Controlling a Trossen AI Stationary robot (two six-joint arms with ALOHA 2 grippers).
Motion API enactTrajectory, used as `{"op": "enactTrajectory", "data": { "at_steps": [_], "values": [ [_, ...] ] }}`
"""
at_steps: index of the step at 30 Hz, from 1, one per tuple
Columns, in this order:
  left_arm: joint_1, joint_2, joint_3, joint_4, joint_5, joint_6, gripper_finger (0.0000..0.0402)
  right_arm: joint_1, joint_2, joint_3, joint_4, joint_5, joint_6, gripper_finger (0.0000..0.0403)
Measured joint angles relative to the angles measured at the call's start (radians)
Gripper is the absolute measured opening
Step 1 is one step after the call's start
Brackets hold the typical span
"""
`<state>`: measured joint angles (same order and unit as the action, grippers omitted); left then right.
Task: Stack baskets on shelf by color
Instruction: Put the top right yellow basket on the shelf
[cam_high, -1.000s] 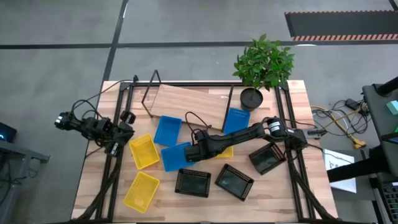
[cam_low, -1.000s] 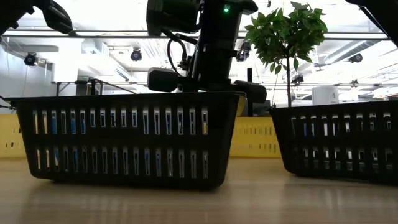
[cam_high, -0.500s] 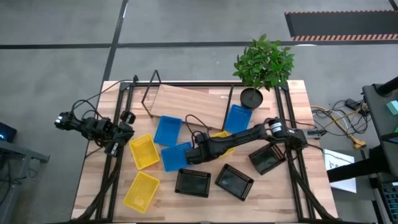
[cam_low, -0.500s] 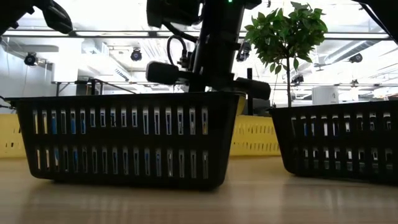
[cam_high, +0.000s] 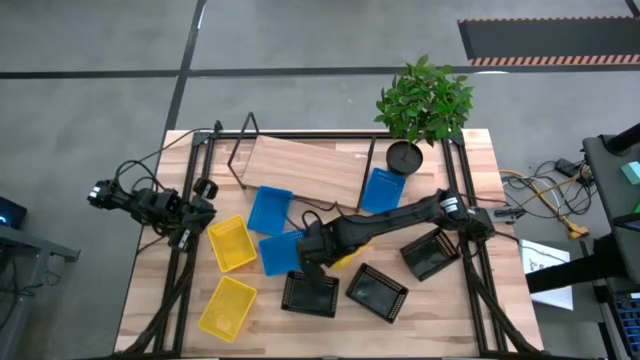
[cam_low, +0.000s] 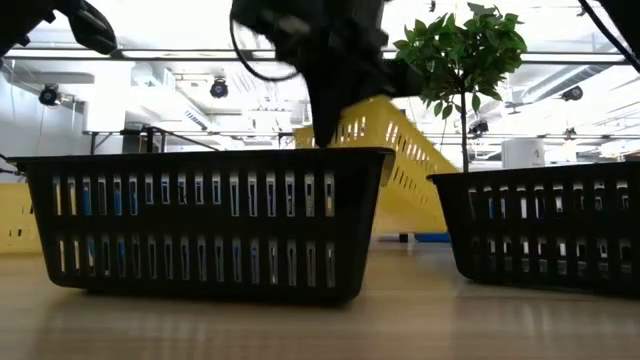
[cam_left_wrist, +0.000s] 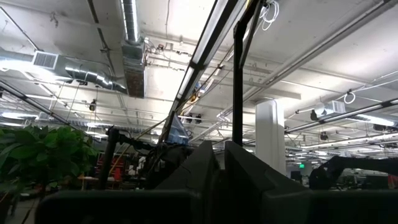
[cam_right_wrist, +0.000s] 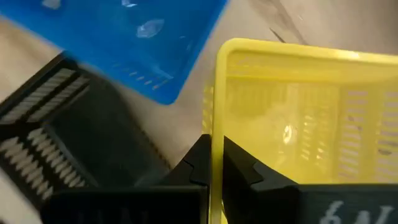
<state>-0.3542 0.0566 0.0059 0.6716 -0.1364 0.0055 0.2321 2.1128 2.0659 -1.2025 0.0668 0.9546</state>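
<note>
Yellow basket (cam_right_wrist: 298, 118) half hidden under right gripper (cam_right_wrist: 212, 163)

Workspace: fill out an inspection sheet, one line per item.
Surface: wooden table, baskets scattered across it.
Job's things: shelf at the back, nothing on it; three blue baskets, two yellow baskets lying flat, a third yellow basket lifted and tilted; three black baskets at the front.
Clutter: potted plant at the back right.
Grippers: right tool shut on the third yellow basket's rim; left tool shut, idle at the left edge.
Cables: loose loops by the left arm; more off the table's right.
Surroundings: grey floor.
</note>
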Motion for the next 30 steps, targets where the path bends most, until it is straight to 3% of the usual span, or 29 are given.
{"op": "enactTrajectory", "data": {
  "at_steps": [9, 15, 30],
  "values": [
    [0.000, 0.000, 0.000, -0.001, 0.000, 0.000, 0.0026, 0.039, 0.000, 0.144, -0.011, 0.017, -0.277, 0.0009],
    [0.000, 0.000, 0.000, -0.002, 0.000, 0.000, 0.0026, 0.029, 0.000, 0.187, 0.051, 0.118, -0.437, 0.0009],
    [0.000, 0.000, 0.000, -0.003, 0.000, -0.001, 0.0026, -0.158, 0.033, 0.187, 0.291, 0.144, -0.840, 0.0008]
  ]
}}
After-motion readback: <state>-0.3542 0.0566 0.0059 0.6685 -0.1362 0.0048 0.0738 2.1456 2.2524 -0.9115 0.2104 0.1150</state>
